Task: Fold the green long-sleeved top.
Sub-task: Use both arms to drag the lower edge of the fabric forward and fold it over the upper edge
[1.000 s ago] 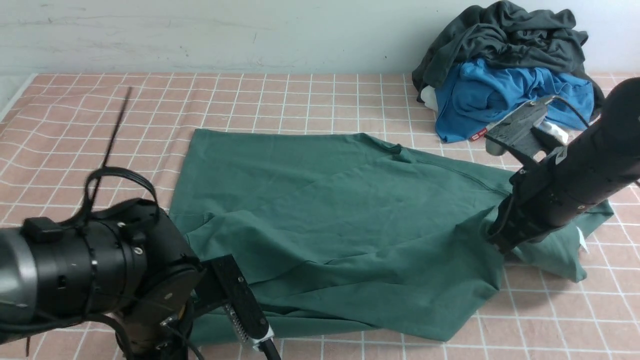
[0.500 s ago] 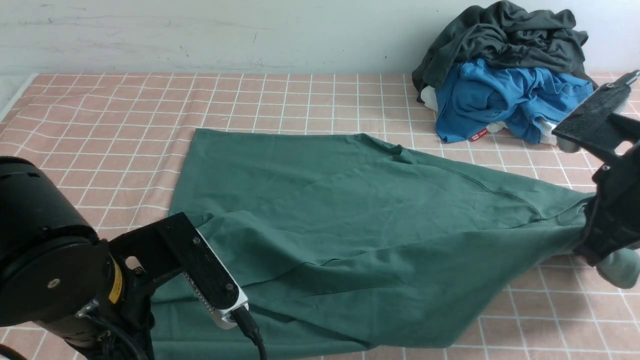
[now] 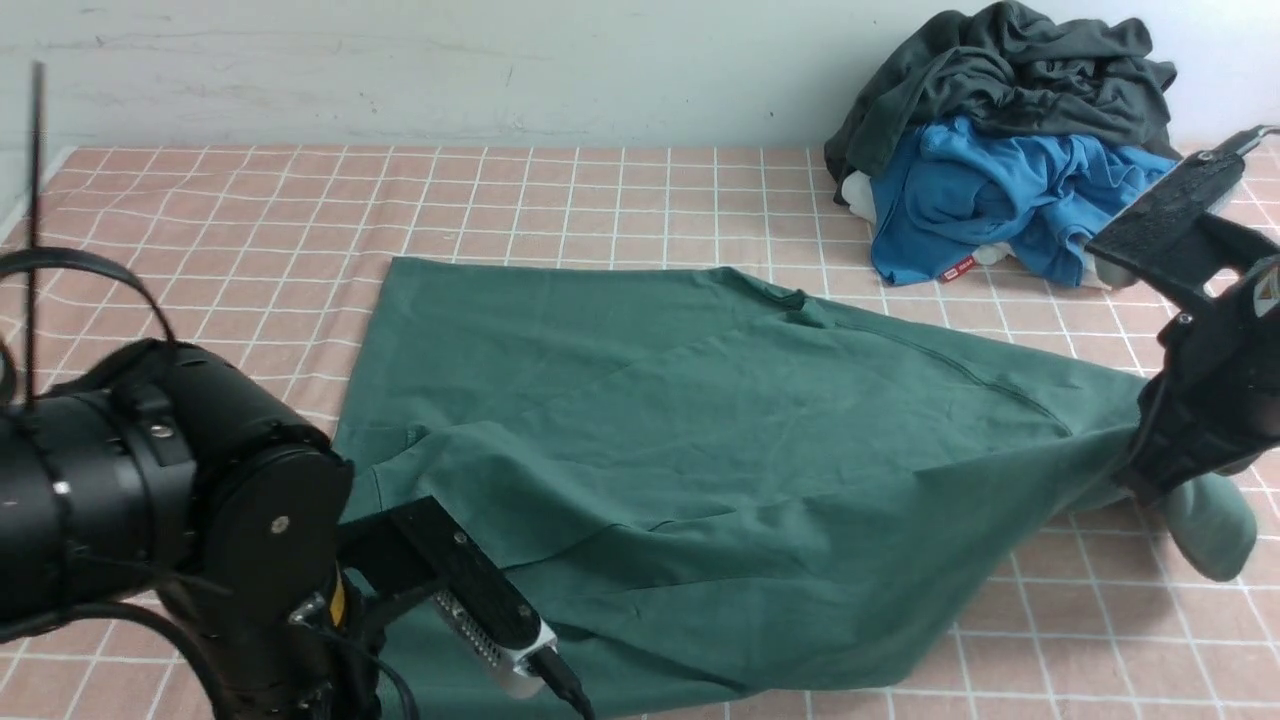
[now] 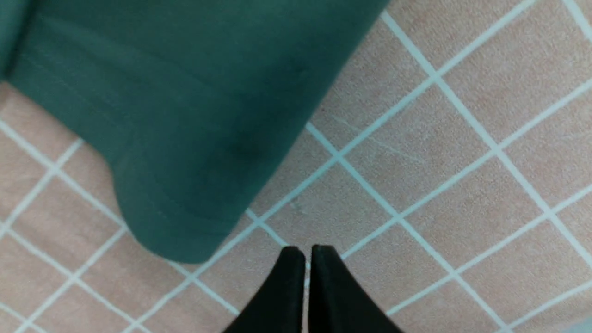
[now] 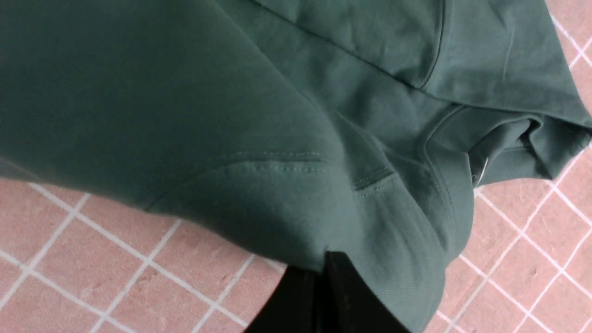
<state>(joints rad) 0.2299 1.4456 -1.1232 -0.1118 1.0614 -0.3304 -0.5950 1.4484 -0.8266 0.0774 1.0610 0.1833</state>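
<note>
Two pincers, two jobs: my right pincer (image 5: 326,270) is clamped on an edge of the green long-sleeved top (image 3: 700,420), drawing it taut, I judge, to flatten it on the checked cloth (image 3: 600,200). My left pincer (image 4: 306,253), closed and empty, hangs beside a sleeve end (image 4: 175,222). A heap of dark and blue clothes (image 3: 1010,140) lies behind, apart from the top.

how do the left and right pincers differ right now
The left pincer grips nothing; the right pincer is clamped on the top. The left is over bare tablecloth, apart from the top; the right has fabric hanging from its tips. Both are shut.
</note>
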